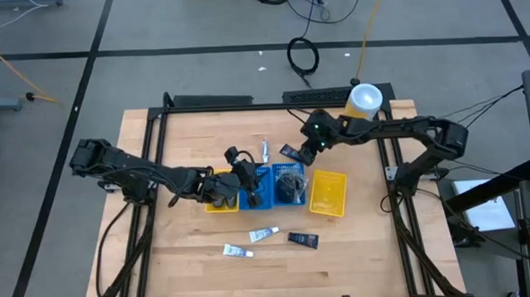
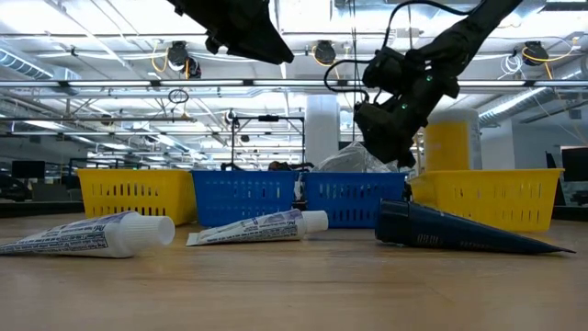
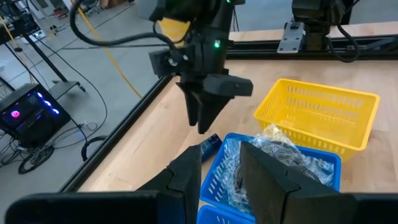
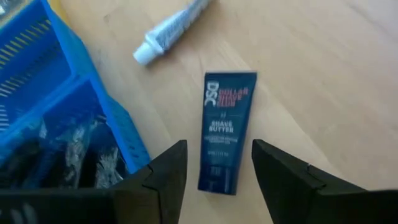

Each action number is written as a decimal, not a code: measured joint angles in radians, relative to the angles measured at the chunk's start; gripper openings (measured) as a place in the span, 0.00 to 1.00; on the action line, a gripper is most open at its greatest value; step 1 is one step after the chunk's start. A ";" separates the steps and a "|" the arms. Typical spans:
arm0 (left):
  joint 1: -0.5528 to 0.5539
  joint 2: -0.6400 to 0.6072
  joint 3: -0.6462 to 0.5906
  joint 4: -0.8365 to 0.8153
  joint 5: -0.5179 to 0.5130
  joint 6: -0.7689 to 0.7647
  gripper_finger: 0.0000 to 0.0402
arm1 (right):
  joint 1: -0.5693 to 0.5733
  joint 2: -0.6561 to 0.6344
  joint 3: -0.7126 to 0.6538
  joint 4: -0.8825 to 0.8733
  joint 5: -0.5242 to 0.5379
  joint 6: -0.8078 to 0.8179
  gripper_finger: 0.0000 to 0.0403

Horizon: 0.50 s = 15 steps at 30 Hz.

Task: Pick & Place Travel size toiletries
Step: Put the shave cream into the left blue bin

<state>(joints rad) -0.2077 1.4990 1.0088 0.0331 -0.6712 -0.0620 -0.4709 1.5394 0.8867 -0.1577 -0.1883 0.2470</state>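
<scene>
Right gripper: hovering above the navy tube by the far side of the blue bin; fingers spread with the tube showing in the gap below, gripping nothing.
Navy tube: lying flat on the table, just beside the blue bin's outer wall, not in any bin.
White tube near it: lying on the wood a little farther from the bin, cap end pointing toward the bin.
Left gripper: hanging over the blue bins near the table's middle; fingers partly apart, holding nothing visible.
Blue bin contents: crinkled clear-wrapped bundles sitting inside.
Yellow bins: one standing just right of the blue pair, another at the left end of the row.
Front of table: two white tubes and another navy tube lying loose on the wood, well apart from both grippers.
Yellow canister: standing at the far right corner.
</scene>
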 joint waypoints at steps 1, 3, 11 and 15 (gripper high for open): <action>0.000 0.000 0.000 0.001 0.000 0.000 0.28 | 0.000 -0.001 0.002 -0.005 0.000 -0.002 0.44; 0.001 0.000 0.000 0.001 0.000 0.000 0.28 | 0.000 -0.001 0.002 -0.017 0.001 0.000 0.44; 0.006 0.000 0.000 0.001 0.000 -0.003 0.28 | 0.000 0.009 0.002 -0.047 0.005 0.001 0.45; 0.005 0.000 0.000 0.001 0.000 -0.003 0.28 | 0.000 0.030 0.001 -0.037 0.006 0.003 0.45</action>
<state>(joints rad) -0.2024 1.4990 1.0088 0.0341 -0.6712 -0.0650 -0.4709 1.5695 0.8879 -0.1948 -0.1822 0.2500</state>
